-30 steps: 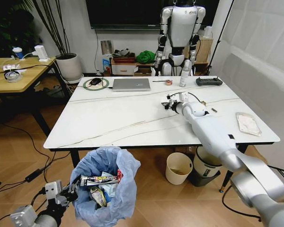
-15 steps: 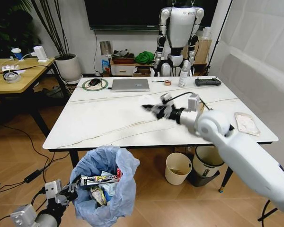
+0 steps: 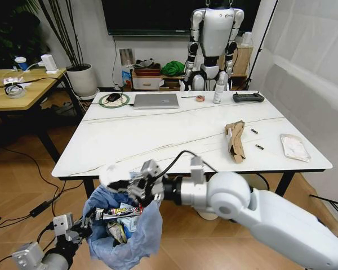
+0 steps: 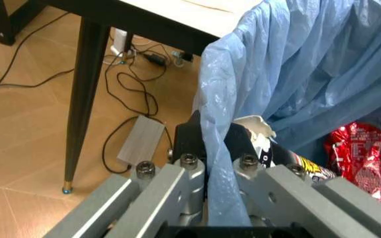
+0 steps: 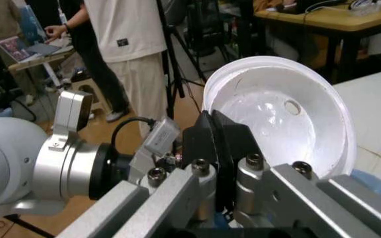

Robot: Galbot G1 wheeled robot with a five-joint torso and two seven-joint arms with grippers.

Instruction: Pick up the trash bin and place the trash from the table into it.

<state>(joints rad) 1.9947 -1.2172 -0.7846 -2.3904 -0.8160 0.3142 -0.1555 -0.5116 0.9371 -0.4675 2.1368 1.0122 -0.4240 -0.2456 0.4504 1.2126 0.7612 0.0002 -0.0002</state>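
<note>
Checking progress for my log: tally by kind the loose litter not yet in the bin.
Torn brown cardboard: 1
Flat clear packet: 1
Small dark scraps: 2
White lid, in right end effector: 1
Total: 5

Right arm reaching across the body from lower right toward the left, forearm roughly level, wrist cable looped above it. Right gripper (image 3: 124, 184) at the arm's far left end, fingers (image 5: 212, 148) pinched together on the rim of a white lid (image 5: 283, 116). Left arm low at the bottom left corner of the head view, angled upward and rightward. Left gripper (image 3: 84, 228) with fingers (image 4: 240, 144) clamped tight on a fold of the trash bin (image 3: 149, 208) liner.
</note>
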